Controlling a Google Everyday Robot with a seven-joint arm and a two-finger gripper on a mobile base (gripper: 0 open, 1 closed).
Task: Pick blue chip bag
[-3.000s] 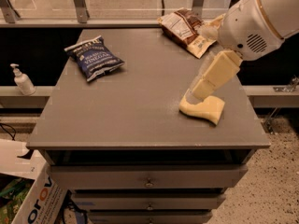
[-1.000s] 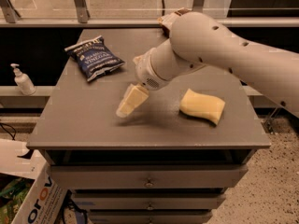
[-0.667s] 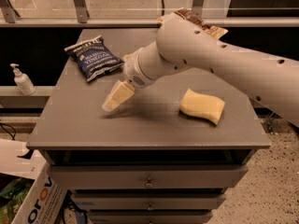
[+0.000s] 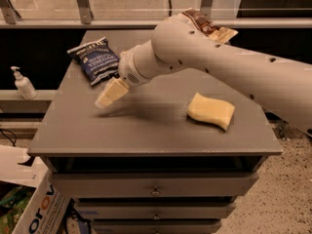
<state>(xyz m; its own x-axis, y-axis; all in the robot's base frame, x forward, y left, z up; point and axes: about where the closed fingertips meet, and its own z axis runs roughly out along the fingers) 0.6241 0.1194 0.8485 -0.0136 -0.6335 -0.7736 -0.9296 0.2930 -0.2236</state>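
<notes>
Three items on table (image 4: 146, 130): blue chip bag (image 4: 95, 60) rear-left, sponge (image 4: 210, 111) right, brown snack bag (image 4: 209, 28) rear. Gripper (image 4: 108, 95) just beside blue chip bag, open/shut unclear.

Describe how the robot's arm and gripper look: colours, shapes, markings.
The arm is a thick, smooth off-white tube dotted with small dark holes, narrowing to a rounded wrist. The gripper, over the grey table beside the dark navy-blue crinkly chip bag, is a cream, tapered wedge. No cables show on the arm.
</notes>
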